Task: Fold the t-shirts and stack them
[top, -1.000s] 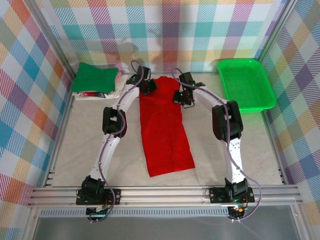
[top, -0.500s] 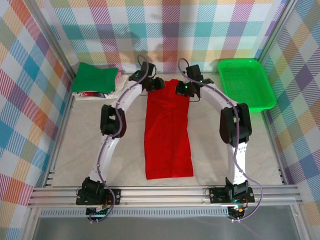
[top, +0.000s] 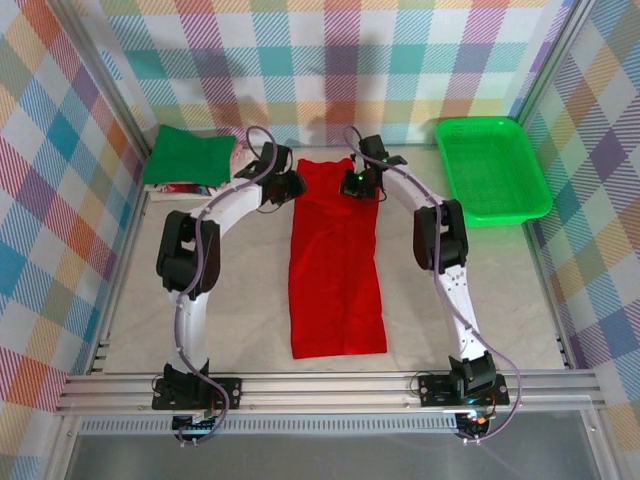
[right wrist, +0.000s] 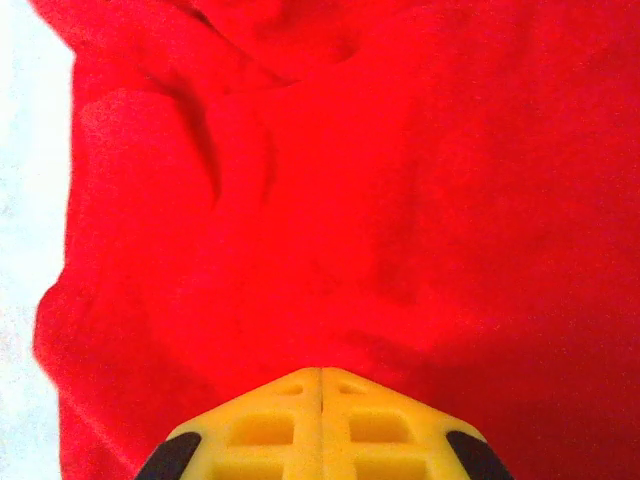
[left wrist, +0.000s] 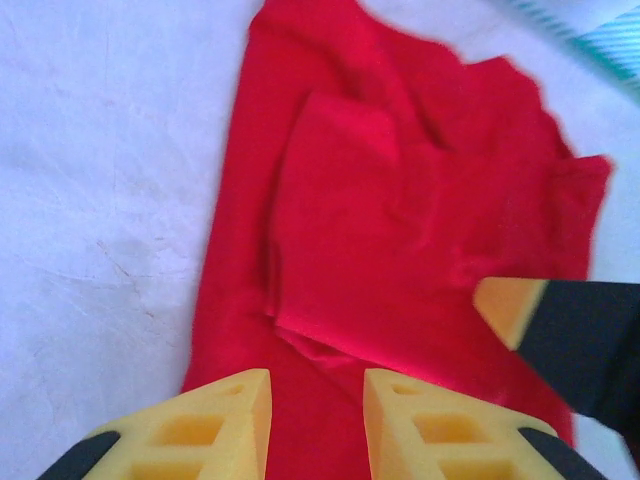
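A bright red t-shirt lies as a long narrow strip down the middle of the table, its far end a little rumpled. My left gripper hovers at that far end's left corner. In the left wrist view this gripper is open over the red cloth, with nothing between its fingers. My right gripper is at the far right corner. In the right wrist view it is shut, tips pinching the red cloth. A folded dark green t-shirt tops a stack of whitish ones at the far left.
A bright green mesh basket stands at the far right. Checked walls enclose the table on three sides. Bare tabletop lies on both sides of the red strip. One yellow fingertip of the right gripper shows in the left wrist view.
The red t-shirt was straightened from a skewed lie. My left gripper has let go of its corner and moved slightly left. The right gripper stayed shut.
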`<state>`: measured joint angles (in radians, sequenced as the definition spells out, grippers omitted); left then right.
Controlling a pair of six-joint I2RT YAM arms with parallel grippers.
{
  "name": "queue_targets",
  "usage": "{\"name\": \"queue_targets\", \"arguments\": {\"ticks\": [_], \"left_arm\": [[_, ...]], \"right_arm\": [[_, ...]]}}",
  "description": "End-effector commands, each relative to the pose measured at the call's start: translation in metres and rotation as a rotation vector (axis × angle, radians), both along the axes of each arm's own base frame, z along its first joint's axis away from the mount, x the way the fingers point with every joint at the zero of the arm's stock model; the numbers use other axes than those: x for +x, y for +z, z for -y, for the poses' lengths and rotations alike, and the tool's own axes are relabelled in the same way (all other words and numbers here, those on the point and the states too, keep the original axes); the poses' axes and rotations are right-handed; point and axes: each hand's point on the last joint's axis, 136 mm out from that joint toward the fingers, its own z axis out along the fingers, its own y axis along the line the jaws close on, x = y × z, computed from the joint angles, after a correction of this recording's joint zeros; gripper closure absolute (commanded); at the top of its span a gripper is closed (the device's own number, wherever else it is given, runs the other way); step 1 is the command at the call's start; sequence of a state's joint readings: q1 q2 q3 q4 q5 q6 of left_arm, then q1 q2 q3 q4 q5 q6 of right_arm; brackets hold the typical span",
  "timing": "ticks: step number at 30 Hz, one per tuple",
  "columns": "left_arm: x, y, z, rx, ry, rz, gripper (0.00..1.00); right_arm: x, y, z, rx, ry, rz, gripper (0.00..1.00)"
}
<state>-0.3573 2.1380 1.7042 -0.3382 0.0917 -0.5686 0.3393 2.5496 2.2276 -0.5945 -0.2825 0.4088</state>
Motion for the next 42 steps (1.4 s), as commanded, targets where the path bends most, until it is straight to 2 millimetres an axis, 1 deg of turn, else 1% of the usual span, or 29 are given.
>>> {"name": "queue_targets", "arguments": {"ticks": [1, 2, 3, 5, 7, 8, 10, 11, 13, 15, 17, 18, 21, 26, 32, 34, 36, 37, 38, 40, 42], "left_arm": [[0.011, -0.005, 0.002, 0.005, -0.011, -0.001, 0.71], [0.014, -0.007, 0.004, 0.006, -0.015, -0.009, 0.72], [0.016, -0.007, 0.006, 0.003, -0.017, -0.012, 0.73], [0.017, -0.007, 0.006, -0.003, -0.007, -0.011, 0.74], [0.017, -0.002, 0.004, -0.016, 0.017, 0.013, 0.74], [0.016, 0.003, 0.000, -0.020, 0.037, 0.031, 0.74], [0.014, 0.019, -0.006, -0.057, 0.081, 0.106, 0.73], [0.012, 0.029, -0.008, -0.081, 0.096, 0.151, 0.71], [0.007, 0.042, -0.010, -0.120, 0.109, 0.207, 0.68], [0.001, 0.046, -0.011, -0.128, 0.106, 0.217, 0.67], [-0.003, 0.043, -0.013, -0.108, 0.093, 0.201, 0.66], [-0.005, 0.040, -0.014, -0.099, 0.090, 0.189, 0.66], [-0.009, 0.030, -0.018, -0.098, 0.085, 0.158, 0.66], [-0.011, 0.025, -0.023, -0.106, 0.091, 0.147, 0.66], [-0.010, 0.019, -0.026, -0.110, 0.098, 0.135, 0.66], [-0.010, 0.016, -0.027, -0.114, 0.100, 0.130, 0.66], [-0.010, 0.014, -0.027, -0.121, 0.105, 0.123, 0.66], [-0.009, 0.013, -0.027, -0.125, 0.102, 0.121, 0.66], [-0.009, 0.012, -0.027, -0.125, 0.102, 0.117, 0.66], [-0.008, 0.012, -0.028, -0.115, 0.103, 0.114, 0.66], [-0.007, 0.013, -0.028, -0.112, 0.100, 0.116, 0.66]], "right_arm": [[0.000, 0.006, 0.003, 0.048, -0.031, -0.050, 0.96], [-0.001, 0.009, 0.003, 0.053, -0.024, -0.035, 0.90], [-0.001, 0.015, 0.001, 0.062, -0.008, -0.003, 0.88], [-0.006, 0.037, -0.014, 0.080, 0.096, 0.105, 0.83], [-0.013, 0.049, -0.025, 0.048, 0.197, 0.186, 0.76], [-0.015, 0.051, -0.027, 0.022, 0.229, 0.213, 0.75], [-0.017, 0.055, -0.030, -0.018, 0.264, 0.261, 0.73], [-0.017, 0.056, -0.032, -0.038, 0.283, 0.293, 0.71], [-0.015, 0.058, -0.039, -0.072, 0.321, 0.348, 0.67], [-0.016, 0.057, -0.049, -0.080, 0.375, 0.395, 0.60], [-0.017, 0.052, -0.059, -0.101, 0.441, 0.434, 0.52], [-0.015, 0.048, -0.061, -0.130, 0.451, 0.446, 0.50], [-0.015, 0.036, -0.070, -0.196, 0.530, 0.456, 0.44], [-0.014, 0.017, -0.076, -0.299, 0.587, 0.443, 0.40], [-0.008, 0.007, -0.078, -0.317, 0.593, 0.446, 0.40], [-0.007, 0.004, -0.078, -0.325, 0.595, 0.436, 0.42], [-0.006, 0.000, -0.077, -0.330, 0.600, 0.423, 0.50], [-0.006, 0.000, -0.078, -0.329, 0.602, 0.421, 0.56], [-0.006, 0.001, -0.078, -0.327, 0.597, 0.421, 0.64], [-0.003, 0.005, -0.078, -0.316, 0.578, 0.425, 0.76], [-0.003, 0.013, -0.080, -0.291, 0.561, 0.426, 0.78]]}}
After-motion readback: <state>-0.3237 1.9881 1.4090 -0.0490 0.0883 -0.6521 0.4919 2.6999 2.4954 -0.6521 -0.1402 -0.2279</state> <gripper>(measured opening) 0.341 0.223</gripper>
